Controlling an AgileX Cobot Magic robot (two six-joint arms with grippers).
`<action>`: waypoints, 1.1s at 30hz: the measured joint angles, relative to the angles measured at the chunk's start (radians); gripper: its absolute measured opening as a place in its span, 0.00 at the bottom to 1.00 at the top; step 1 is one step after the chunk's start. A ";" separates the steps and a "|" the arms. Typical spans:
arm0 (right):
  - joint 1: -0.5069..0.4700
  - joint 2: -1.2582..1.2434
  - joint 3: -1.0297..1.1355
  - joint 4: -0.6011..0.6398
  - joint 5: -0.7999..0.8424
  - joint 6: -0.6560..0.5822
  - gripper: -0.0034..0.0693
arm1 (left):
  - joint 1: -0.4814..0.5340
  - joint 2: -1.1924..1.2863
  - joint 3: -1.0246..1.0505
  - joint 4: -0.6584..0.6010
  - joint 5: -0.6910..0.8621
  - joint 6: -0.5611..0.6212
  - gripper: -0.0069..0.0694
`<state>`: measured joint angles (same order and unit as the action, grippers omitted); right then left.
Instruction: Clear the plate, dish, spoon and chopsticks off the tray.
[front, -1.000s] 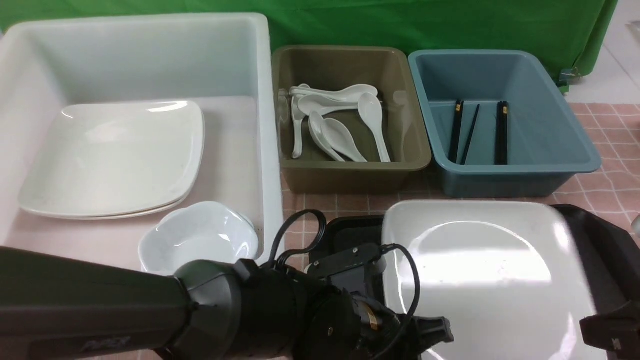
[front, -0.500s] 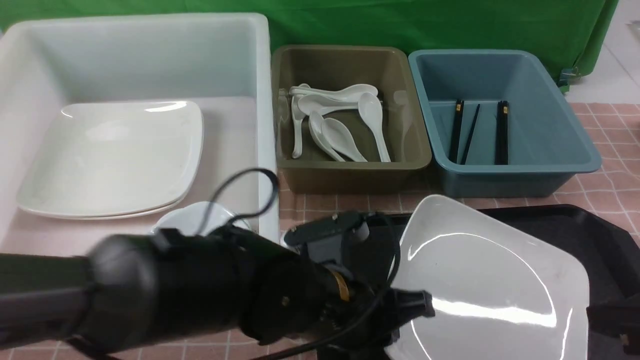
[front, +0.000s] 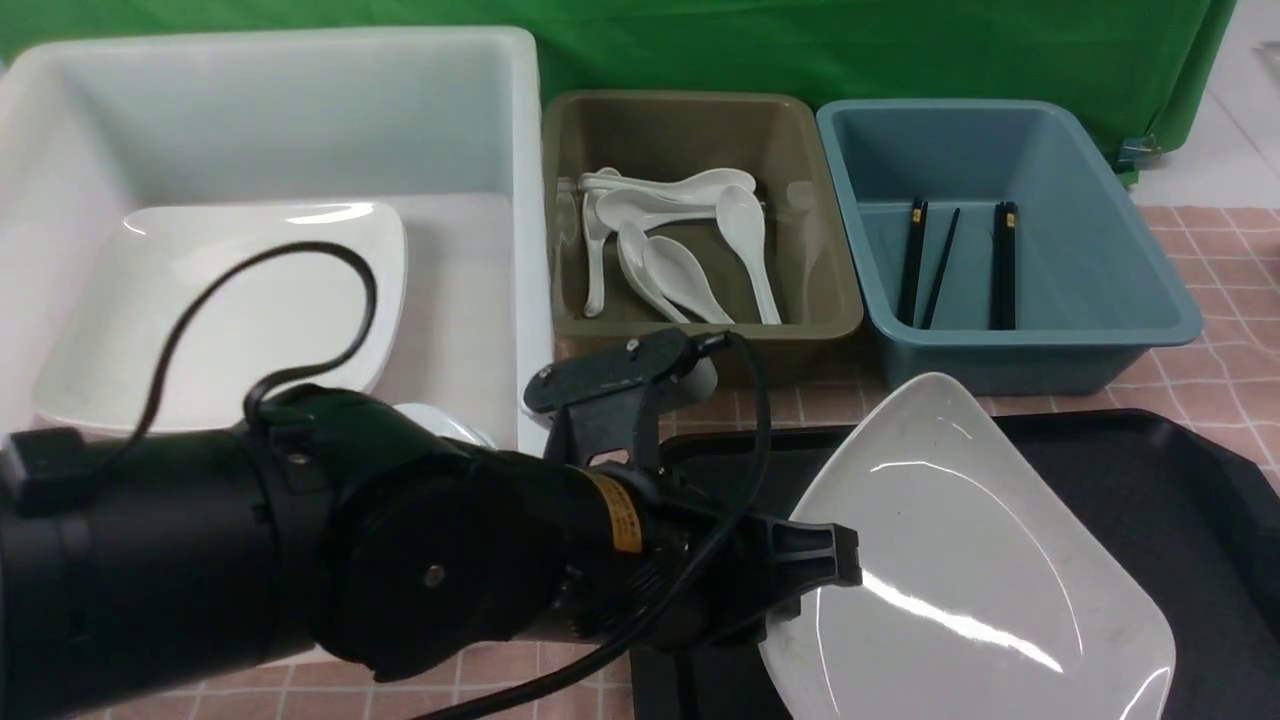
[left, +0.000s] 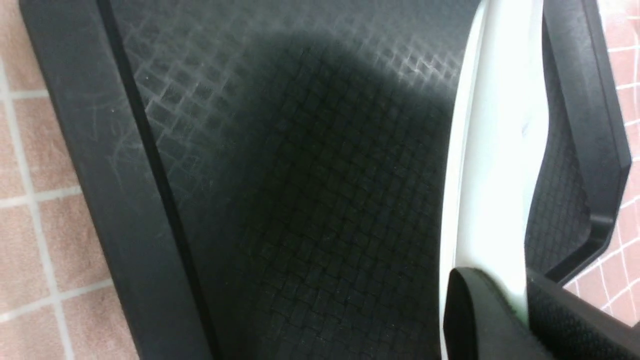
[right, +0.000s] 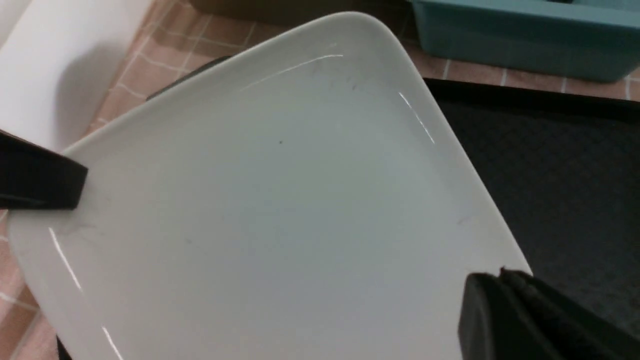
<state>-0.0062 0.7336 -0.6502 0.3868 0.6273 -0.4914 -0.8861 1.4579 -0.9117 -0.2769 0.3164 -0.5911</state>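
The left jaws (left: 525, 305) are shut on one edge of a large square plate (front: 970, 560), glossy white and smooth, with rounded corners and a shallow raised rim; it is held tilted up on edge over the tray (left: 320, 200), which is black plastic with a raised rim, cut-off corners and a fine woven-looking diamond texture. The right jaws (right: 500, 280) look closed, their dark fingertips near the plate, and whether they touch it I cannot tell. An orange label (front: 616, 512) with print too small to read wraps the left arm. A white plastic tub (front: 455, 290) contains another glossy white plate (front: 230, 290) and, mostly hidden behind the arm, a small white dish (front: 442, 424). Glossy white spoons (front: 680, 278) with oval bowls lie heaped in an olive plastic tub (front: 700, 330), beside a blue plastic tub (front: 1030, 338) with slim black chopsticks (front: 1003, 265), some banded in gold. Beneath is a surface (front: 430, 680) covered in pinkish-brown cloth checked with pale lines, and behind the tubs hangs creased green fabric (front: 800, 45)
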 joint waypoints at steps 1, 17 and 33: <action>0.000 0.000 0.000 -0.001 0.000 0.000 0.15 | 0.000 -0.009 0.000 0.001 -0.006 0.001 0.12; 0.000 0.000 0.000 -0.007 -0.002 -0.003 0.15 | 0.309 -0.077 -0.319 -0.080 0.249 0.228 0.12; 0.000 0.088 0.000 -0.006 0.012 0.003 0.19 | 1.426 -0.049 -0.632 -0.463 0.791 0.738 0.12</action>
<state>-0.0062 0.8219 -0.6502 0.3810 0.6396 -0.4885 0.5404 1.4089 -1.5442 -0.7398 1.1070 0.1469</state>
